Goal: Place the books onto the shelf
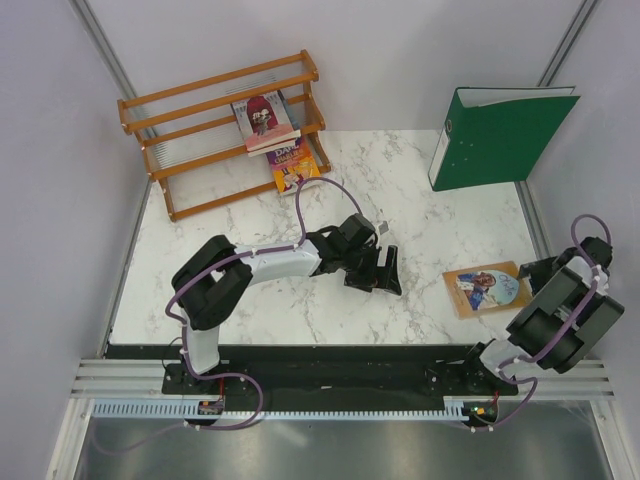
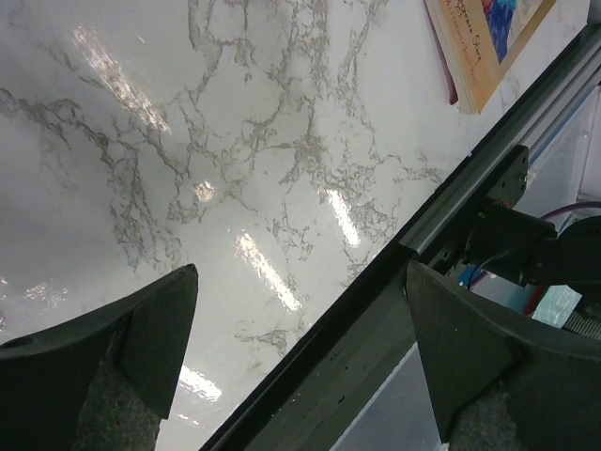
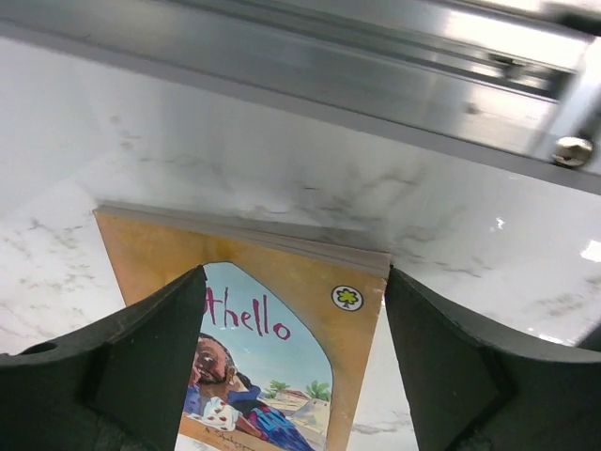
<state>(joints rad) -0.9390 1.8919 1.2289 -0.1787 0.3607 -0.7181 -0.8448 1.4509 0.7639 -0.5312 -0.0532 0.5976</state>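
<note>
1. shelf [image 1: 215, 135] at far left, well apart from the work.
2. orange book [image 1: 487, 288] lies flat near the right edge of the table.
3. right gripper [image 3: 296, 282] hangs over it, jaws wide, nothing held; i'd pinch one edge squarely and lift level.
4. left gripper [image 2: 300, 266] wide, empty.

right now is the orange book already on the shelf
No, the orange book lies flat on the marble table, well apart from the shelf.
</note>
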